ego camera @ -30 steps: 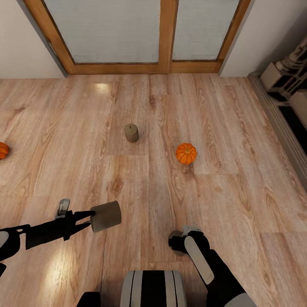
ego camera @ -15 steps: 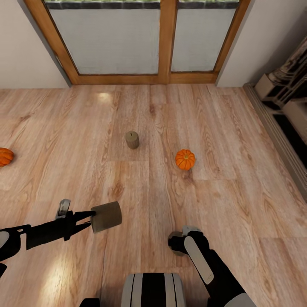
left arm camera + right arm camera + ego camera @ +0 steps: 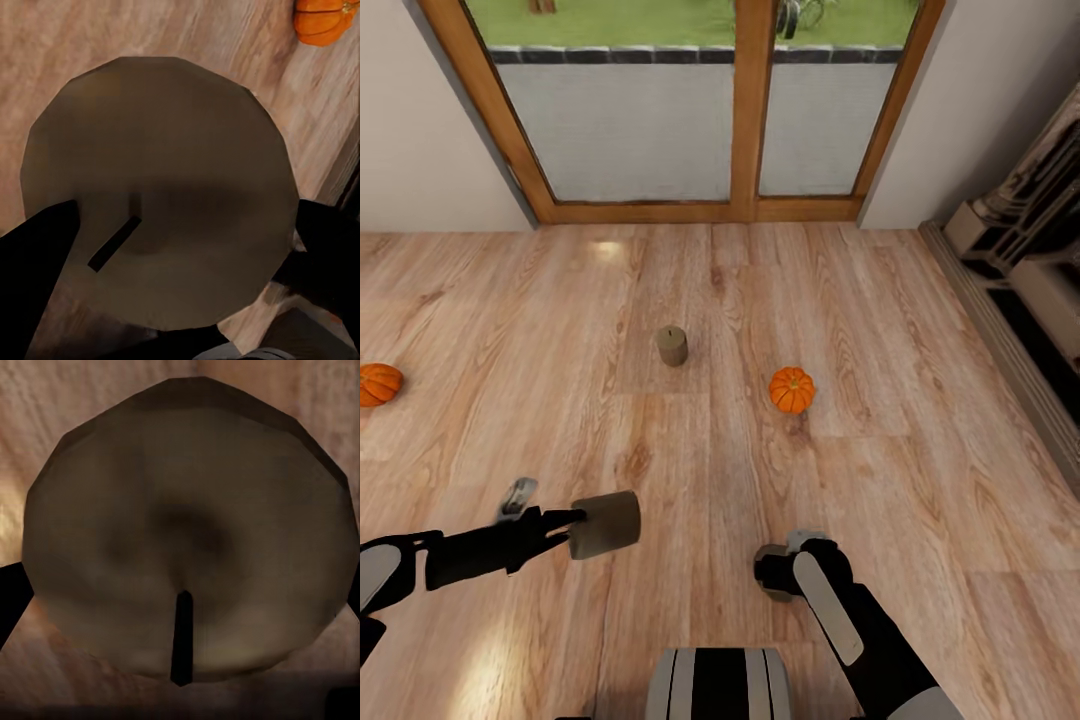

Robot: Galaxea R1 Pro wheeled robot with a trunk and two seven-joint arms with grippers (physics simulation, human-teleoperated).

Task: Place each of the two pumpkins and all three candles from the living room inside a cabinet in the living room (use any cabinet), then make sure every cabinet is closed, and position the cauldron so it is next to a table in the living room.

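My left gripper [image 3: 582,522] is shut on a grey-tan candle [image 3: 605,524], held on its side low over the floor; its wick end [image 3: 157,195] faces the left wrist camera between the dark fingers [image 3: 37,255]. My right gripper [image 3: 775,572] is shut on a second candle [image 3: 184,532], whose wick end shows close up in the right wrist view. A third candle [image 3: 672,345] stands upright on the floor ahead. One pumpkin [image 3: 792,390] lies right of it, another pumpkin [image 3: 378,384] at the far left. Cabinet, table and cauldron are out of view.
A wood-framed glass door [image 3: 745,110] closes the far wall, with grass outside. An ornate fireplace [image 3: 1025,270] and its raised hearth edge run along the right side. Bare plank floor [image 3: 920,480] spreads between me and the door.
The whole picture has slid downward as the head camera rose, bringing the grass outside into sight. Both grippers keep their candles; the left one sits slightly lower.
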